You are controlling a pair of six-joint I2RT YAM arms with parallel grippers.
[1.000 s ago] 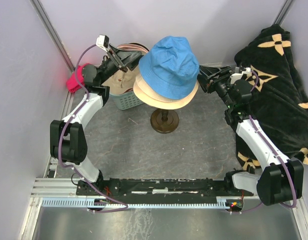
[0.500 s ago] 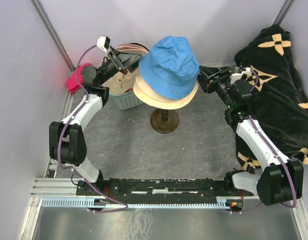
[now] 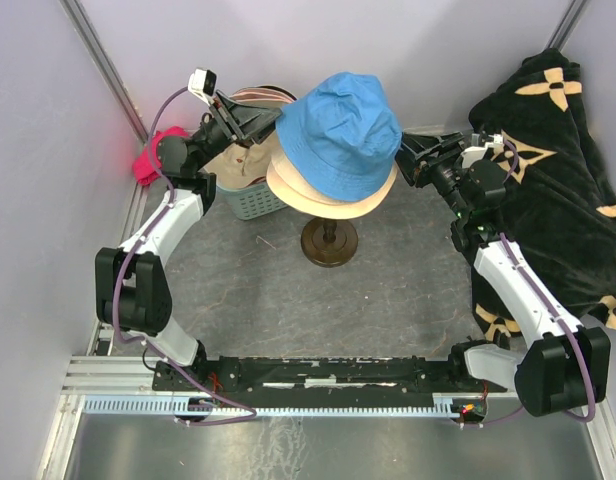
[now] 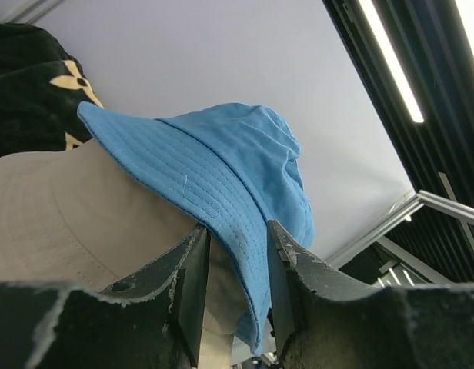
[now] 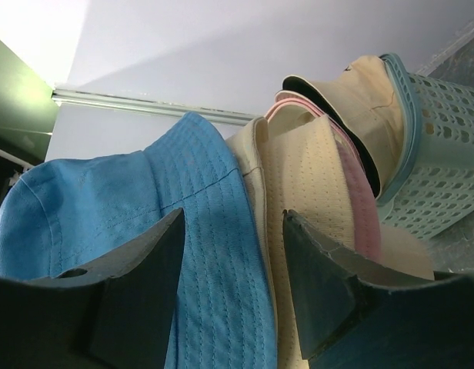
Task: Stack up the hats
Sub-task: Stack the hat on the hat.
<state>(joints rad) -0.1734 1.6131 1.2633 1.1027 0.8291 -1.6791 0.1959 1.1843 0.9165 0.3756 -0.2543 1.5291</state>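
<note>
A blue hat (image 3: pixel 340 135) sits on top of a cream hat (image 3: pixel 288 185) on a round-footed stand (image 3: pixel 329 242) in the middle. My left gripper (image 3: pixel 271 118) is at the blue hat's left brim. In the left wrist view its jaws (image 4: pixel 235 229) straddle the blue brim (image 4: pixel 221 177), still with a gap, and the cream hat (image 4: pixel 60 207) is below. My right gripper (image 3: pixel 406 158) is open at the right side of the stack. Its jaws (image 5: pixel 233 214) frame the blue hat (image 5: pixel 145 200) and cream hat (image 5: pixel 306 192) brims. More hats, tan (image 3: pixel 233 160) and pink (image 5: pixel 358 207), lie in a basket.
The pale green basket (image 3: pixel 246 203) stands left of the stand, against the back wall. A large black cloth with beige flower marks (image 3: pixel 548 150) covers the right side. A small magenta cloth (image 3: pixel 148 160) lies at the far left by the wall.
My left gripper's jaws have narrowed around the blue brim, and that wrist has shifted slightly up and left. The right arm has barely moved.
</note>
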